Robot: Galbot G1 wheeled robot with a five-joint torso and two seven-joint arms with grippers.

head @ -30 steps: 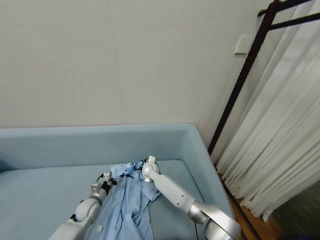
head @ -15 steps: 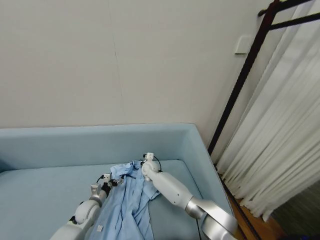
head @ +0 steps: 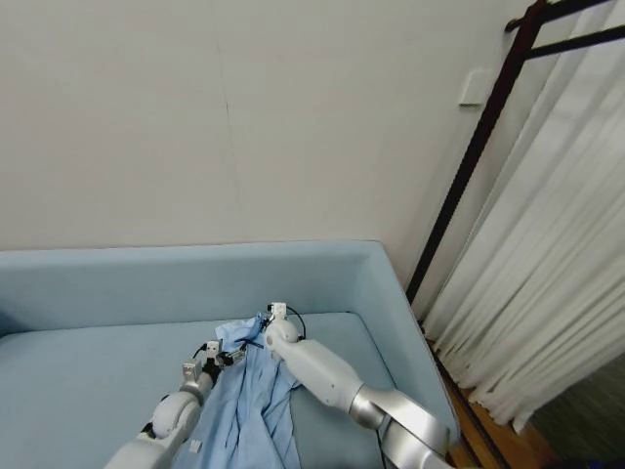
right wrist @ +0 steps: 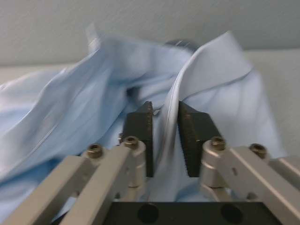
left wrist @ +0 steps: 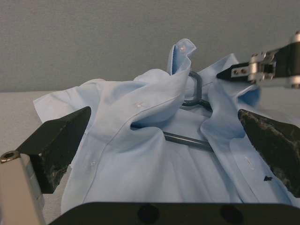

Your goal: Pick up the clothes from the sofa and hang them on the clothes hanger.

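A light blue sofa (head: 88, 283) stands against a pale wall, with a dark clothes rack (head: 467, 166) to its right. The blue shirt (head: 244, 401) lies crumpled on the seat. Since a second ago the right tool (right wrist: 165, 136) has slid leftward at the collar, clamped on a fold; the left tool (left wrist: 164, 140) gapes wide before the shirt.

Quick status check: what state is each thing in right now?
light blue shirt: crumpled on the sofa
grey hanger: inside the shirt's collar, hook poking out
left tool: open, straddling the shirt
right tool: shut on a shirt fold
clothes rack: upright beside the sofa
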